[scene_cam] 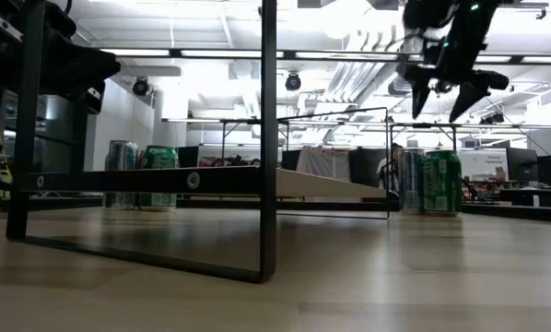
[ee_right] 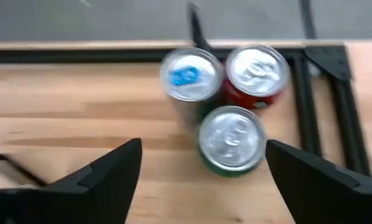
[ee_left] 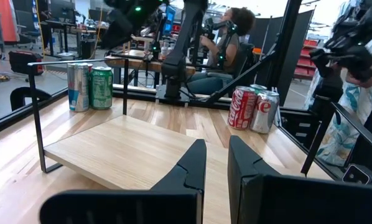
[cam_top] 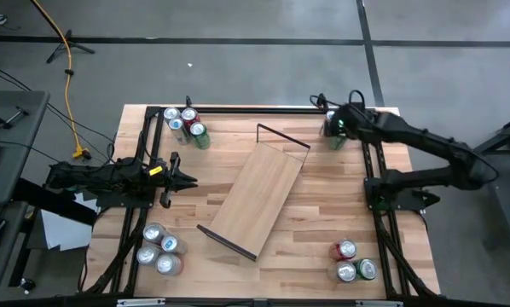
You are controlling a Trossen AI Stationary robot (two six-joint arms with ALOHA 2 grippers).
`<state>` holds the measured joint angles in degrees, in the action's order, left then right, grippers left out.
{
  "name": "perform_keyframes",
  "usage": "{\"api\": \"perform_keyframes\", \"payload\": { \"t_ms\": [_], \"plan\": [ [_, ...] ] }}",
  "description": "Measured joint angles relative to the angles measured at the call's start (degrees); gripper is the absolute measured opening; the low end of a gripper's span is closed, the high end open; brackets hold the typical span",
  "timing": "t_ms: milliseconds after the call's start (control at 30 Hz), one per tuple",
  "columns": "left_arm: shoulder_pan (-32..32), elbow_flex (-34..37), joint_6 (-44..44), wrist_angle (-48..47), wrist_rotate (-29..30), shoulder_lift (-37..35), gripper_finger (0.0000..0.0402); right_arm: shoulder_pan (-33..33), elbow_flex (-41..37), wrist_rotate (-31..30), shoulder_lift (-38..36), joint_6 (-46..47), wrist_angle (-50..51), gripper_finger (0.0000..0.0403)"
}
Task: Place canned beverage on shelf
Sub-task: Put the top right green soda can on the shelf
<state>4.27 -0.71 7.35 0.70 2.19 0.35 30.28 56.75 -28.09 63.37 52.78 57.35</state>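
Right gripper (ee_right: pixel 201 165), fingers wide and empty, hovers over three cans (ee_right: pixel 232 138) at the far right corner; shelf (cam_top: pixel 257 198) sits mid-table. Best centre on one can before descending.

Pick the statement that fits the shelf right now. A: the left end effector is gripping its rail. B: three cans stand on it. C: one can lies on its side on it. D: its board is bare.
D: the shelf shows only bare wood from above, and every can stands on the tabletop near its corners.
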Motion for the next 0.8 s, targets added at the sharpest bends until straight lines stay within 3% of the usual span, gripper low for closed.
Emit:
{"api": "perform_keyframes", "payload": {
  "t_ms": [133, 333, 800],
  "plan": [
    [0.0, 0.0, 0.0, 0.0, 0.0, 0.0, 0.0, 5.4, 3.3, 4.2, 6.8, -1.5, 4.6, 0.0345],
    [0.0, 0.0, 0.0, 0.0, 0.0, 0.0, 0.0, 12.5, 2.6, 11.1, 12.4, -10.1, 3.9, 0.0346],
    [0.0, 0.0, 0.0, 0.0, 0.0, 0.0, 0.0, 19.7, 2.5, 17.7, 14.0, -27.5, 1.3, 0.0346]
  ]
}}
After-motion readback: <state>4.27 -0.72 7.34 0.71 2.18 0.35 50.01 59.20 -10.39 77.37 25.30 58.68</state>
